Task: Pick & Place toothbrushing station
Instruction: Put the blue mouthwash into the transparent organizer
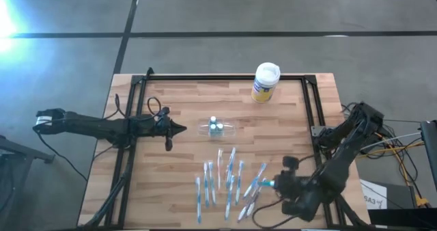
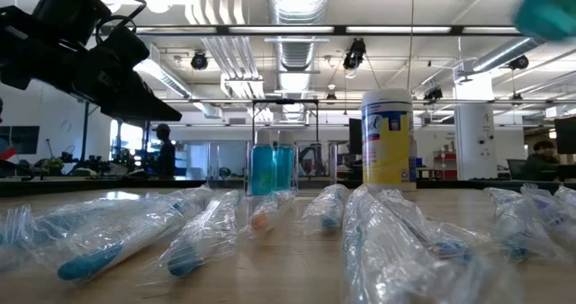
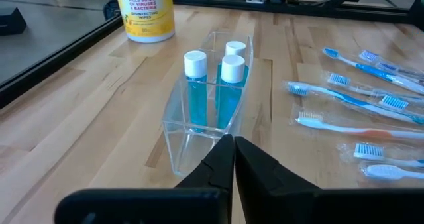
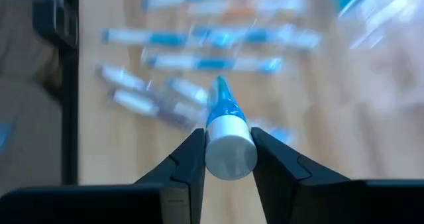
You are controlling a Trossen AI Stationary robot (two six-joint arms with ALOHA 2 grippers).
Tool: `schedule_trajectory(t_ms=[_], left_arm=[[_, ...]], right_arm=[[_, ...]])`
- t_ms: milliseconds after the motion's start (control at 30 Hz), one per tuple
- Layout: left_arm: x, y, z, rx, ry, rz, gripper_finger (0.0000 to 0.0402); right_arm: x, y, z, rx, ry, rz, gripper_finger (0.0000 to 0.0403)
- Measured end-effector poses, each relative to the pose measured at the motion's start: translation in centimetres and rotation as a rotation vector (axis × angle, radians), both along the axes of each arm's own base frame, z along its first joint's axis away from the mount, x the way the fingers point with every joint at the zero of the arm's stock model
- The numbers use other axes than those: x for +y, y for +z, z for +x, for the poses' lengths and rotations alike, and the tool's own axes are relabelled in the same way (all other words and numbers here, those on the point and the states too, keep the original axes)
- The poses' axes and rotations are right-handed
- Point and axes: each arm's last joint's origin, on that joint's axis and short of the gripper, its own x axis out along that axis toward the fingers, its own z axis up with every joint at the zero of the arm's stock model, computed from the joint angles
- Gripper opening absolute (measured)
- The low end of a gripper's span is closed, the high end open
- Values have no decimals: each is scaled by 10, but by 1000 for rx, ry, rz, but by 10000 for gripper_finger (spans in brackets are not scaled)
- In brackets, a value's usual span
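Between the right gripper's (image 4: 228,159) fingers a blue tube with a white cap (image 4: 228,144) is sitting clamped, cap toward the wrist, above the wrapped toothbrushes (image 1: 229,178) spread over the table's near half. That arm is reaching in from the right side of the wooden table (image 1: 184,108). Left gripper (image 3: 233,159) is hovering with fingers pressed together, holding nothing, tip pointing at the near end of the clear holder (image 3: 199,128) and just short of it. The holder is sitting at mid-table, carrying three white-capped blue tubes (image 3: 222,85) standing upright. Past it a yellow wipes canister (image 1: 265,82) is standing at the far edge.
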Motion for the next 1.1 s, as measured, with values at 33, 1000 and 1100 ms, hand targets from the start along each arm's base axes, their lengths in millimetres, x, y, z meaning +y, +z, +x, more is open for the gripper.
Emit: schedule_trajectory(t_ms=[33, 1000, 1100], left_arm=[[0, 0, 0, 0, 0, 0, 20], [0, 0, 0, -11, 17, -56, 16], [0, 0, 0, -12, 18, -58, 14]], right_arm=[[-6, 6, -4, -33, 13, -15, 94], [-137, -58, -82, -563, 30, 166, 90], [-138, -64, -85, -589, 45, 173, 90]])
